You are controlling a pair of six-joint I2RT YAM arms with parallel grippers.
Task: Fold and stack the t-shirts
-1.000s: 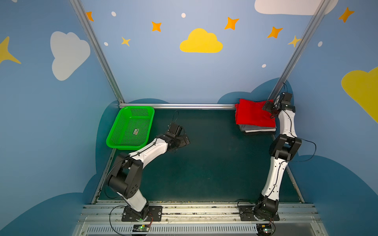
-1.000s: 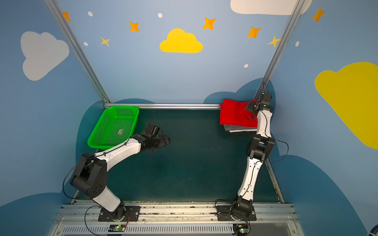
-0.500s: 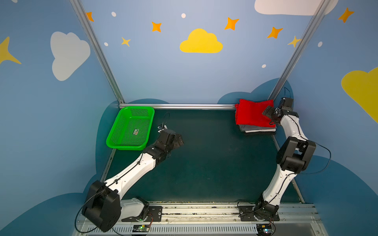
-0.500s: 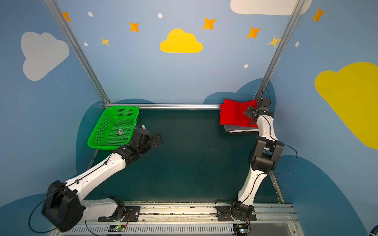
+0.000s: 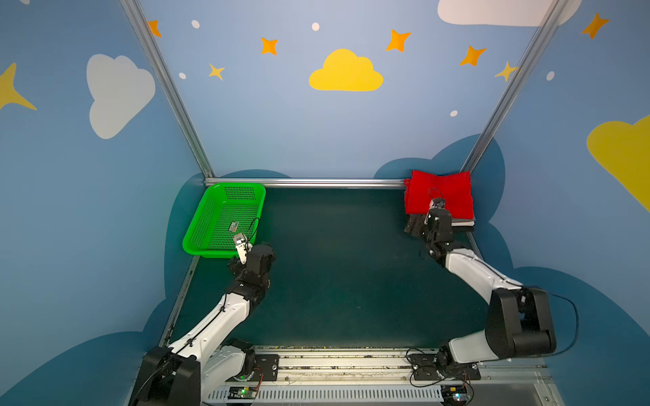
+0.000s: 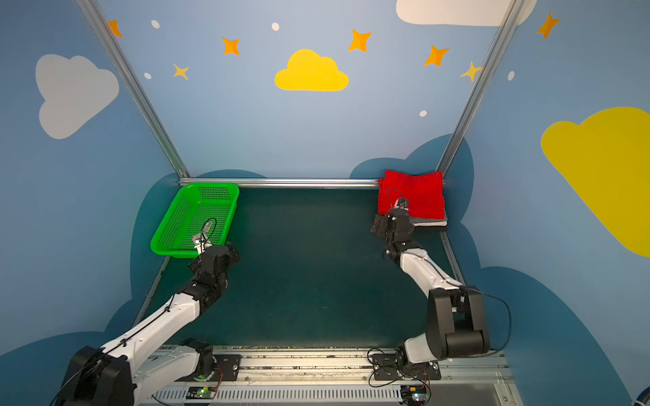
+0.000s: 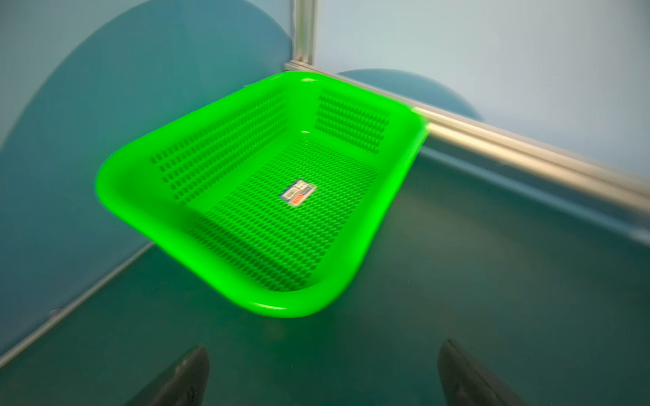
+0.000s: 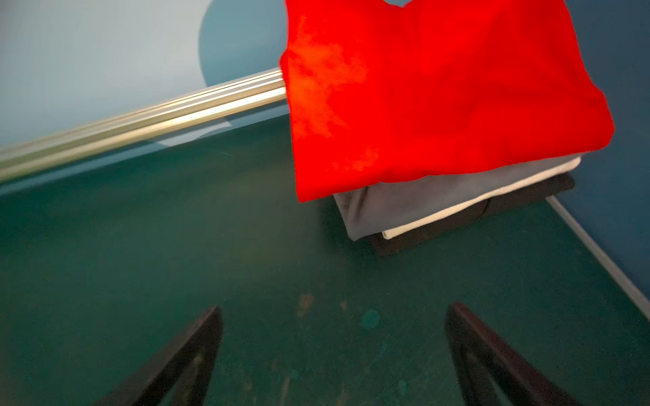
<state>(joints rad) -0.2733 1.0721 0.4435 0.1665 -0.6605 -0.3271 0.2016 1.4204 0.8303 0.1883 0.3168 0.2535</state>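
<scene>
Right gripper [image 8: 334,308] spread wide — near red t-shirt [image 8: 439,88].

basket label [image 7: 298,191] unreadable, red t-shirt [image 8: 439,88] cropped at edge

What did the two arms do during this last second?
The right arm drew its open jaws back off the red t-shirt, toward the front edge. The left arm pulled back too, ending near the green basket. Nothing was grabbed or released. The shirt stack and basket stayed put.
</scene>
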